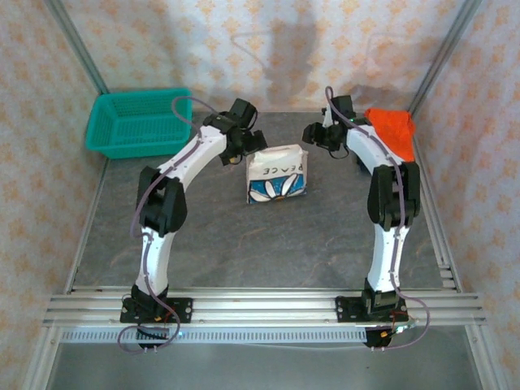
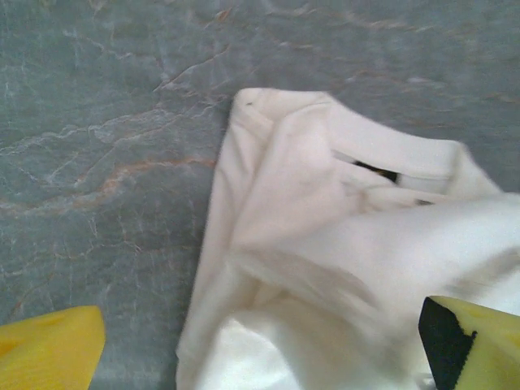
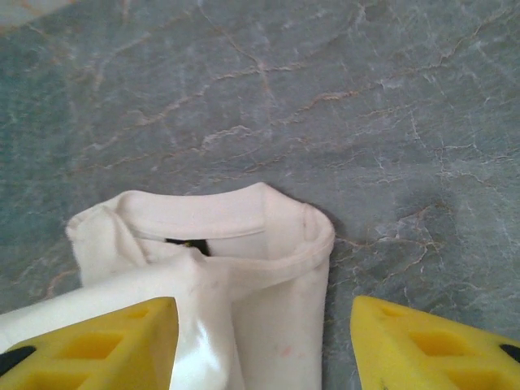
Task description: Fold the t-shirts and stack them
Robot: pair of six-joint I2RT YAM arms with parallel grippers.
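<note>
**White tee folded, both hands open: go in clean**

The white t-shirt [image 1: 278, 175] sits folded mid-counter [image 1: 244, 244], print up, collar end toward the far wall. The left hand [image 2: 262, 313] hovers over its far-left corner and the right hand [image 3: 262, 313] over its far-right corner. Both have their fingers spread and grip nothing. I read this as the approach to the next grip.

How I'd run it:
- Bring both hands straight down before any sideways move.
- In the right wrist view a flap of cloth lies against one finger [image 3: 97, 341], so a lateral pull could drag the fold open.
- The collar end looks a bit bunched. I'd check the edges before gripping.
- After that I'd regrip low and carry it to the orange shirt [image 1: 392, 126] at the far right, probably the stack spot.
</note>
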